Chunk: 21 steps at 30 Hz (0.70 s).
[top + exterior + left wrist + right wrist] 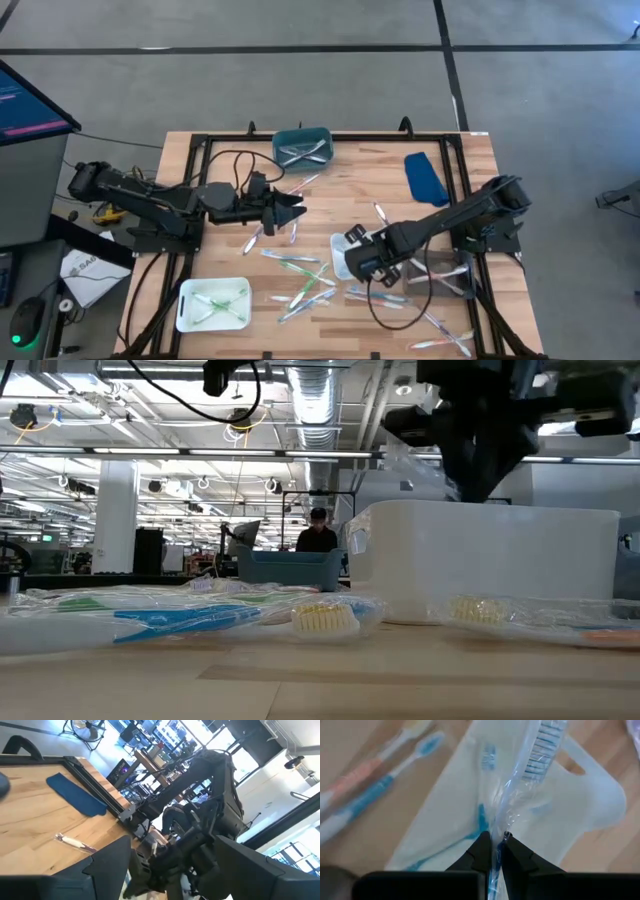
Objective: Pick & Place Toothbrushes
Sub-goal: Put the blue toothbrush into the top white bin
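A wooden table (350, 200) stands under two dark robot arms, with toothbrushes (300, 275) in clear wrappers scattered across its near half. The loose ones on the wood number roughly fifteen; an exact count is not possible because several overlap.

There are four trays. A teal tray (303, 146) at the far edge holds a few brushes. A white tray (213, 304) at the near left corner holds about three green brushes. A pale tray (343, 255) sits near the middle, under the right arm. A clear grey tray at the right holds a few brushes. A blue cloth (425, 177) lies alone near the far right corner.

The right gripper (495, 851) hangs just above the pale tray, its fingers clenched on a wrapped blue toothbrush (540, 750). The brush dangles over the tray with its bristle head clear of the fingers. A second blue brush (482, 817) already lies inside that tray, and two more brushes, one blue and one pink, lie on the wood just beside it.

The left gripper (293, 211) waits above the middle of the table, left of centre, its fingers spread wide and holding nothing. A few brushes lie on the wood near it.

From table height, two wrapped brushes with pale bristles lie in the foreground, and a person (318, 535) in dark clothes is visible far off in the room behind.
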{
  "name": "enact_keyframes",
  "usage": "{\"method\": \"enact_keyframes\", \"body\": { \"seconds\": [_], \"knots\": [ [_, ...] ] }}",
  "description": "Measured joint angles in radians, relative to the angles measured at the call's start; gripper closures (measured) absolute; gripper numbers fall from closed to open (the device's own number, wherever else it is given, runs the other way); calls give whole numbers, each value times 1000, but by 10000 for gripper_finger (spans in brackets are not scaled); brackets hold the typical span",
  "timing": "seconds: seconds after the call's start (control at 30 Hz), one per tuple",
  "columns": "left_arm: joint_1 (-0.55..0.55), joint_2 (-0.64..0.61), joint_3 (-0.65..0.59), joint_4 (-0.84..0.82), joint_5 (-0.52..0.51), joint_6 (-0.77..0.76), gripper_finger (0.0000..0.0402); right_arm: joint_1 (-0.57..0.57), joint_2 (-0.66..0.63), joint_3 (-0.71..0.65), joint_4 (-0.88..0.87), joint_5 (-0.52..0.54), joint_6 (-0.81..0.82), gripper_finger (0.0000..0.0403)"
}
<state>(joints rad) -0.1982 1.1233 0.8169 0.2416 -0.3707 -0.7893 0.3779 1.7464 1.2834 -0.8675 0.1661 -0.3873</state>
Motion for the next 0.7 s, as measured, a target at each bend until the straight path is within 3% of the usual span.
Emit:
{"method": "enact_keyframes", "body": {
  "seconds": [0.33,0.7],
  "knots": [
    [3,0,0,-2,-5,3,119,-11,10,2,0,-9,-4,373],
    [1,0,0,-3,-4,3,119,-16,10,2,10,-10,-4,315]
  ]
}}
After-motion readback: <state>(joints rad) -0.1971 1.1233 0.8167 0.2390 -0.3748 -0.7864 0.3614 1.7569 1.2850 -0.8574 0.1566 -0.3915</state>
